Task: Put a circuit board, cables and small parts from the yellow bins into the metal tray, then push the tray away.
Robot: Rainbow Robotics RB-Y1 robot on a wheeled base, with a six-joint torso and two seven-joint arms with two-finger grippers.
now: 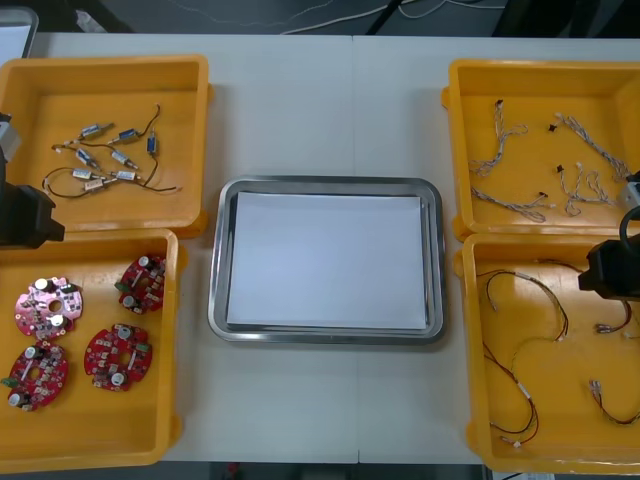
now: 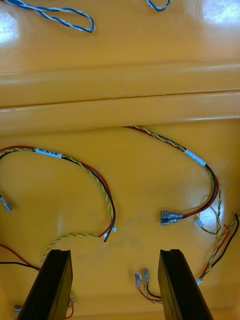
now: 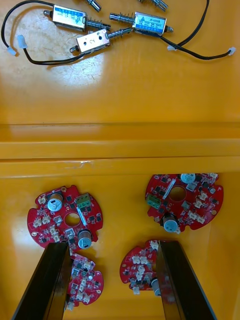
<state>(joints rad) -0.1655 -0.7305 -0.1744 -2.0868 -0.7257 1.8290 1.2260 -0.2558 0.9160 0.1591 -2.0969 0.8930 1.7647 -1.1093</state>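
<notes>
Light table, viewed from beside the robot: a metal tray sits at its middle, white inside, with two yellow bins on each side of it.

Left of the tray, the far bin holds small metal parts with thin black leads. The near bin holds four round red circuit boards, lying flat and apart from one another.

Right of the tray, the far bin holds twisted blue and white cables. The near bin holds red and yellow cables in loose curls.

Left gripper: over the near bin left of the tray, close to the wall it shares with the far bin. Its fingers are spread wide. Three boards lie partly behind them and the fourth lies just ahead. Neither finger touches a board.

Right gripper: over the near bin right of the tray, likewise close to the wall next to the far bin. Its fingers are spread wide, with a short pair of cable ends on the bin floor between them and the longer red and yellow loops just ahead.
</notes>
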